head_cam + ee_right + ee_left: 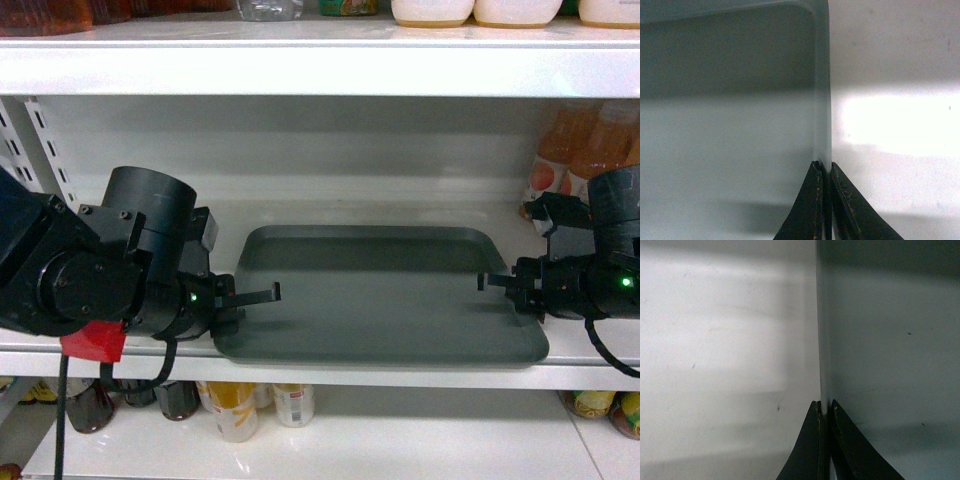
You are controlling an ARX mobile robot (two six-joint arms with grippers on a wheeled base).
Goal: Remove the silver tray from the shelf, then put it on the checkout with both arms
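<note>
The silver tray [380,300], flat and grey-green with a low rim, lies on the white shelf [400,376], its front edge near the lip. My left gripper [262,296] is shut on the tray's left rim. The left wrist view shows its fingers [812,450] pinching the thin rim [824,365], with the tray floor [890,350] to the right and the shelf [725,350] to the left. My right gripper [497,282] is shut on the right rim. Its fingers [810,210] clamp that rim [823,100], tray floor [725,125] on the left. The checkout is out of view.
Orange juice bottles [580,160] stand at the back right, behind my right arm. An upper shelf board [320,70] hangs low over the tray. A slotted upright [45,140] is at the left. Cans [235,410] and dark bottles [90,405] sit on the shelf below.
</note>
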